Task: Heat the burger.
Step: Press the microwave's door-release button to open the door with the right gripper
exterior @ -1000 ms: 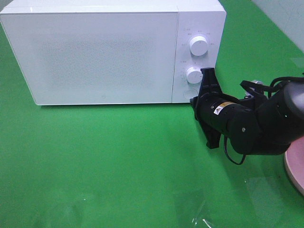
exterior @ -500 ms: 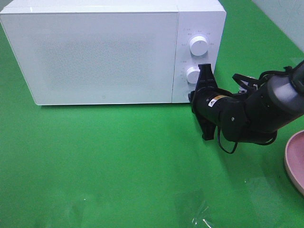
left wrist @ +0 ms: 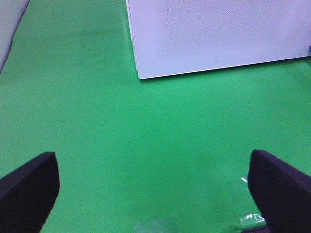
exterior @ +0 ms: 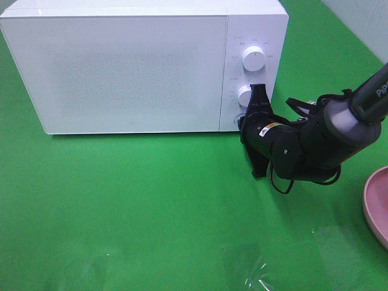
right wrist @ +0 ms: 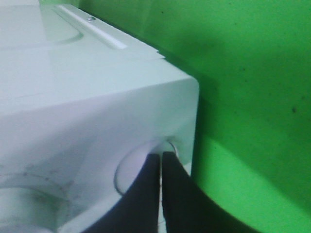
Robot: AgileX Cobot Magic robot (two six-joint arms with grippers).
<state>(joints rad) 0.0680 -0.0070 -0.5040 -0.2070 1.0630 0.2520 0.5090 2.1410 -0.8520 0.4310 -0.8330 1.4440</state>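
Your right gripper point(right wrist: 161, 156) is pinched shut, tips touching the round recessed button point(right wrist: 133, 167) at the lower front corner of the microwave point(exterior: 267, 24). No burger shows in any view; it may sit behind the closed frosted door point(exterior: 121, 73), leftward of that gripper, but you cannot confirm it. Only the rim of a pink plate point(exterior: 377, 206) shows at far right. Your left gripper point(left wrist: 155, 194) hangs wide open over the green table point(exterior: 151, 212), farther from the button.
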